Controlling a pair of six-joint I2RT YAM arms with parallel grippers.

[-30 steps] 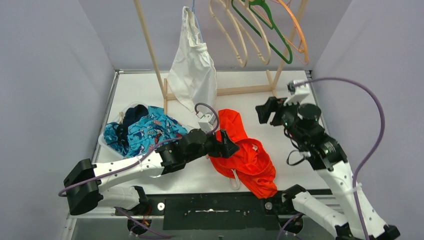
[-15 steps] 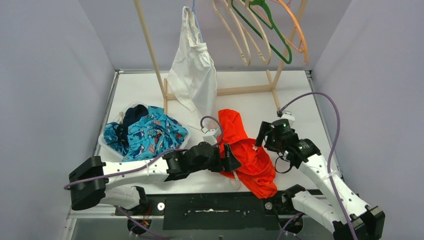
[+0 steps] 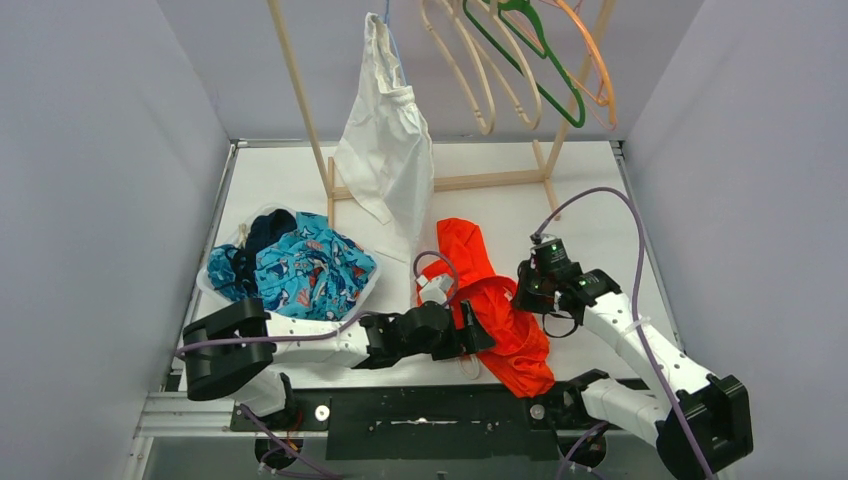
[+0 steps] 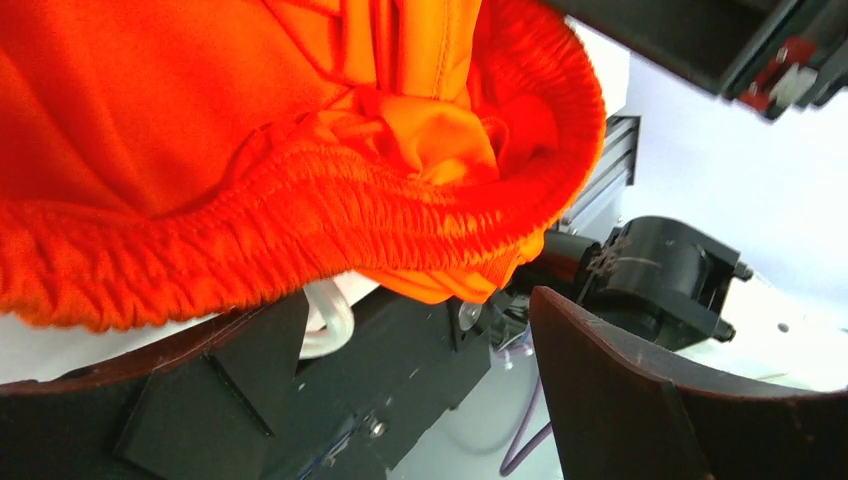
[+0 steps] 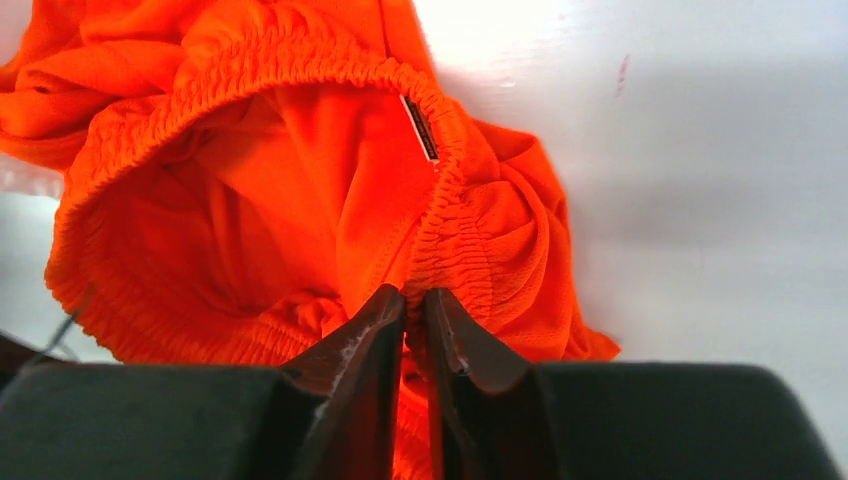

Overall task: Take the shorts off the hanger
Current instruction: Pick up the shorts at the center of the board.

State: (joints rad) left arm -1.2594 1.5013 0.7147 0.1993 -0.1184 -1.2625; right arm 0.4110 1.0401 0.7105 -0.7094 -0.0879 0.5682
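Right wrist view: the right gripper (image 5: 412,298) has its fingers pressed almost together, pinching a fold of the elastic waistband of the orange shorts (image 5: 290,190). The grip sits on the gathered, ribbed band rather than the thin leg cloth, probably because the thicker elastic gives a firmer hold and lets the whole garment follow. A small dark label (image 5: 419,128) is sewn inside the band just above the pinch.

Opposite it, the left gripper (image 4: 415,300) is spread wide, its dark fingers low on either side with the waistband sagging above the gap; it holds nothing, and looks placed to take the other side of the band.

The shorts are smooth, slightly glossy knit, soft and crumpled, with the waist opening gaping as a loop. They lie on the white counter (image 3: 290,180) between the two arms, with a white hanger still under the waistband.

Further left, a heap of other shorts rests in a white plastic tub, the teal shark-print shorts (image 3: 310,268) on top and the navy shorts (image 3: 265,232) behind. Behind all this, a limp white garment (image 3: 385,150) hangs from the wooden rack (image 3: 300,90), beside bare hangers (image 3: 530,60) of thin curved wire or plastic. By my reading, that hanging piece is what remains.
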